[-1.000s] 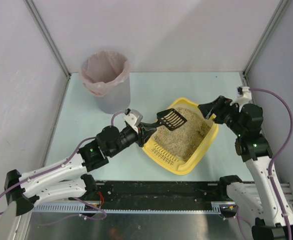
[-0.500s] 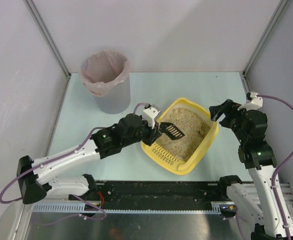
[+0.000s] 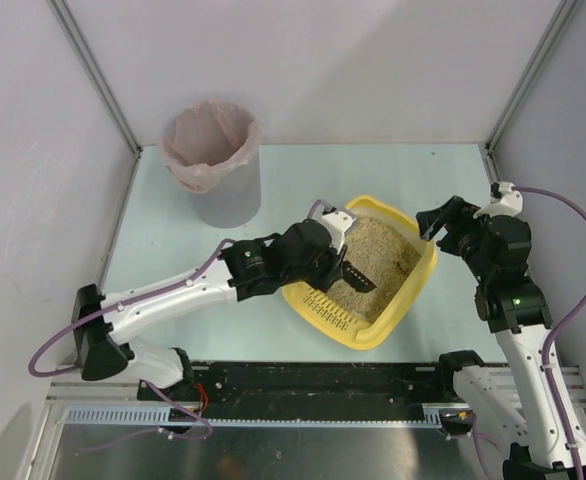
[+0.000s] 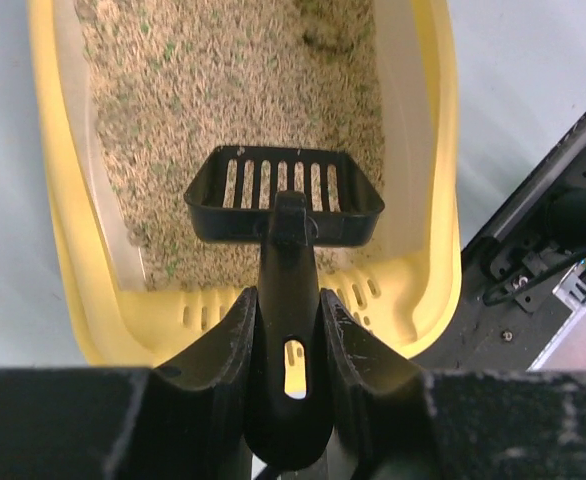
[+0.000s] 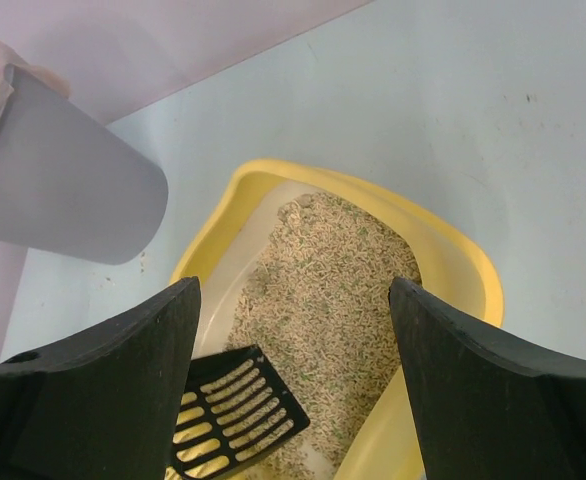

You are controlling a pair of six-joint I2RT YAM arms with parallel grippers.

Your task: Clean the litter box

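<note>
The yellow litter box sits mid-table, filled with beige litter, its slotted grille at the near-left edge. It also shows in the left wrist view and the right wrist view. My left gripper is shut on the handle of a black slotted scoop, whose empty head hangs just above the litter near the grille. The scoop also shows in the right wrist view. A darker clump lies at the far end of the litter. My right gripper is open and empty above the box's far right rim.
A grey bin with a pink liner stands at the back left, also in the right wrist view. A black rail runs along the near table edge. Walls close in on the left, back and right.
My left arm has reached right, carrying the scoop from the box's left rim down over the litter. My right gripper has pulled back slightly from the rim.
</note>
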